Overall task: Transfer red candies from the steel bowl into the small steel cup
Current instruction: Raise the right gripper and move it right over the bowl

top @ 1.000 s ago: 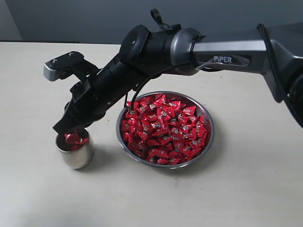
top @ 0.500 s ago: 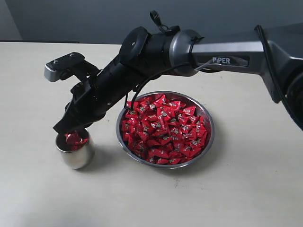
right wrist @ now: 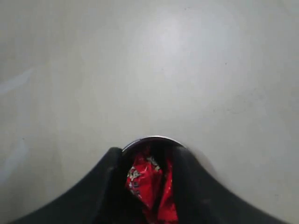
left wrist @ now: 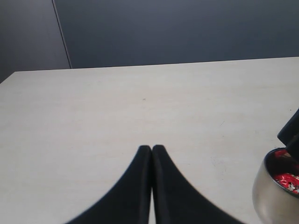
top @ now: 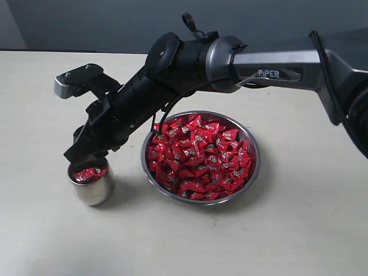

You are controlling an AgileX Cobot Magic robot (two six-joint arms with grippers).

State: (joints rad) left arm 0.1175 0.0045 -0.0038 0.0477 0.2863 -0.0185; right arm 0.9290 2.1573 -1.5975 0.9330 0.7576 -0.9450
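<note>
right gripper (top: 86,159) hangs directly over the small steel cup (top: 93,191), tips just above its rim; wrist view shows its fingers (right wrist: 105,186) parted with nothing pinched; the red candies (top: 89,173) seen through the gap lie down inside the cup, so I read this as the release step; arm is pitched steeply down, presumably so the drop lands in the cup's narrow mouth and not on the table (top: 299,236); steel bowl (top: 201,202) stands just beside the cup, not touching, heaped with the same candies, so most of the job is undone by my read; close spacing keeps each transfer short; left gripper (left wrist: 152,148) is parked off to one side of the cup, fingers pressed together on nothing; risk: an angled lift-out could clip the rim and tip the cup
</note>
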